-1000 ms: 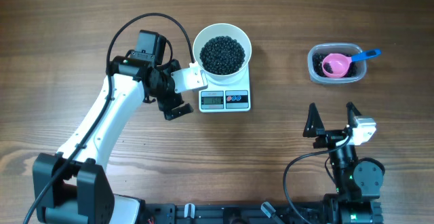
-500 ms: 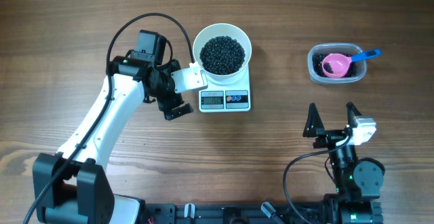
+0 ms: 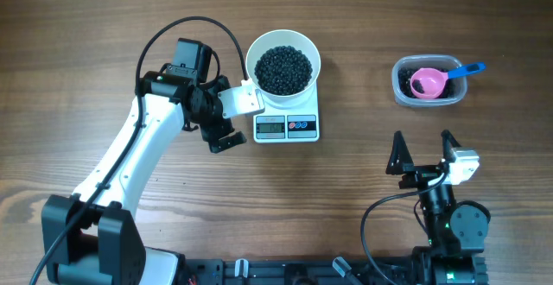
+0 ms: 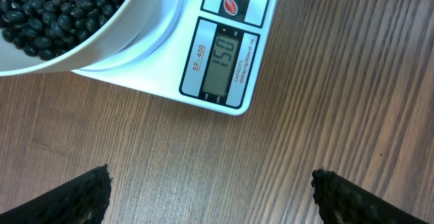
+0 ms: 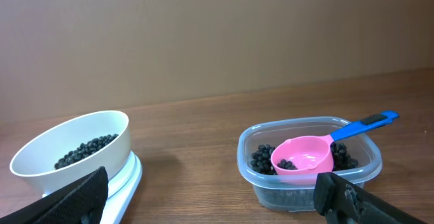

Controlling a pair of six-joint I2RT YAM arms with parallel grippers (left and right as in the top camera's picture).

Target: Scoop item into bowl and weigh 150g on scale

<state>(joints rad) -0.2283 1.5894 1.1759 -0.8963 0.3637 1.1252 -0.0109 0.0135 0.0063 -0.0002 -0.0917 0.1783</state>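
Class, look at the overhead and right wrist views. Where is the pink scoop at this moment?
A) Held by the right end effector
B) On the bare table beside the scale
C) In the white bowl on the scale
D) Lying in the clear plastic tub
D: the pink scoop lies inside the clear tub, with its blue handle sticking out over the tub's rim.

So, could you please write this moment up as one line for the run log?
bowl of beans on scale | display reads 150 | scoop in tub | left gripper open | right gripper open
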